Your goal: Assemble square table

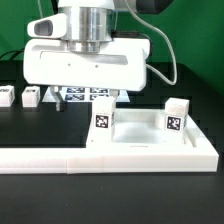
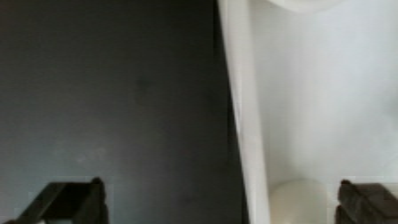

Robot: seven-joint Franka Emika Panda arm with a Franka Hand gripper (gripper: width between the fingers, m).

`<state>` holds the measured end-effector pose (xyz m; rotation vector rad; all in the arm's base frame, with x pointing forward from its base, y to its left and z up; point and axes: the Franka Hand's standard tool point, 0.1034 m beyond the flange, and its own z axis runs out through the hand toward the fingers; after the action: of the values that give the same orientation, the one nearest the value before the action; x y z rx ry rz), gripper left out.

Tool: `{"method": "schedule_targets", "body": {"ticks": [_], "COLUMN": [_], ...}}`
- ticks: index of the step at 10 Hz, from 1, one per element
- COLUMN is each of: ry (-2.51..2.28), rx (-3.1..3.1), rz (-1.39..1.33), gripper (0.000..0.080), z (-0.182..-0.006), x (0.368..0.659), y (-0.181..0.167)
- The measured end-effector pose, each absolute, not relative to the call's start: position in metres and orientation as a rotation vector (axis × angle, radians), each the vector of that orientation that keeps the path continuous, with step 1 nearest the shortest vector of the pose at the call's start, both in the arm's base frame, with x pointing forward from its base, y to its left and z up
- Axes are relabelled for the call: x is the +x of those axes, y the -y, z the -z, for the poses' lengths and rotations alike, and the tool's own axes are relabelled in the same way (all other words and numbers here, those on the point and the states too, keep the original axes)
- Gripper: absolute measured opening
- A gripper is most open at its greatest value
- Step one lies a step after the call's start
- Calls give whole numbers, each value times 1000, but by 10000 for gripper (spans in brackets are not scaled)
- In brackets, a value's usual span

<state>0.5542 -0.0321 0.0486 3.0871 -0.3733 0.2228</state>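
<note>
The white square tabletop lies at the exterior view's right, against the long border bar. Two short white legs with tags stand upright on it, one at its left corner and one at its right corner. Two loose legs lie at the far left. My gripper hangs open and empty above the table, just left of and behind the tabletop. In the wrist view the gripper is wide open, with the tabletop's edge running between the fingertips and black table on the other side.
The long white L-shaped border bar runs along the front and up the right side. The marker board lies behind, partly hidden by my gripper. A light grey cable hangs at the back right.
</note>
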Motion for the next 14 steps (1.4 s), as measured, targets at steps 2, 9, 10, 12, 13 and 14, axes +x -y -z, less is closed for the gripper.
{"method": "schedule_targets", "body": {"ticks": [2, 9, 10, 12, 13, 14], "ry": [347, 263, 221, 158, 130, 134], "rx": [3085, 3094, 3109, 3130, 3139, 3140], "rz": [-207, -194, -178, -170, -172, -177], "gripper": [649, 649, 649, 649, 649, 649], "z": [-43, -36, -34, -35, -36, -36], "x": [551, 547, 545, 545, 545, 545], "y": [36, 40, 38, 35, 37, 38]}}
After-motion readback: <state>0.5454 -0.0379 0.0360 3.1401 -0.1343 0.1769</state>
